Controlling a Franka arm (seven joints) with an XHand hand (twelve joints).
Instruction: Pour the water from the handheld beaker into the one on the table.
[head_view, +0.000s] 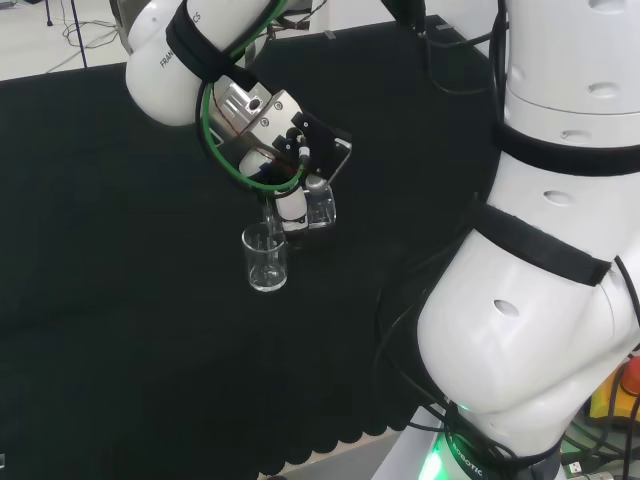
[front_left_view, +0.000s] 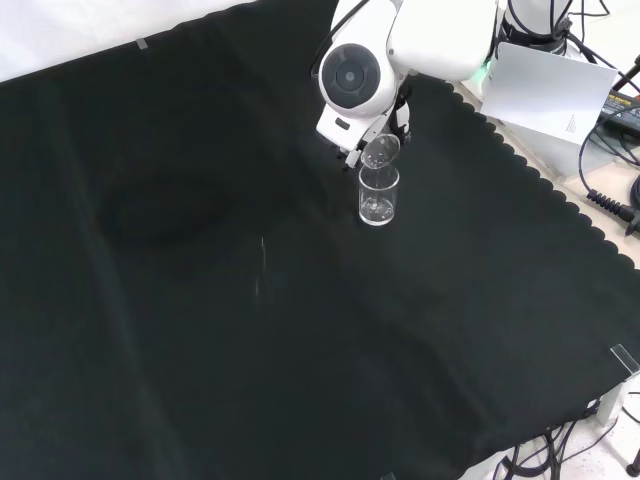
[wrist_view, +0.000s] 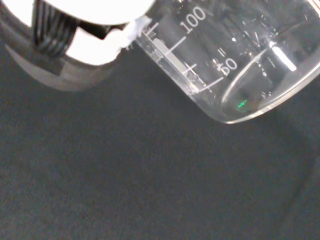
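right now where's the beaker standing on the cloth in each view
Head view: the standing beaker is left of centre, just below the hand.
Front view: it stands right of centre near the top, under the tilted held beaker.
Wrist view: I cannot make it out.
Shared landmark: the held beaker.

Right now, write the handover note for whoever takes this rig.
Hand: curled round the clear glass handheld beaker, tipped steeply, its mouth over the table beaker.
Clear glass beaker on the black cloth: upright, directly under the tilted one.
Done: beaker carried over and tilted to pour.
Cannot tell how much water has passed.
Left: finish the pour, then level the handheld beaker.
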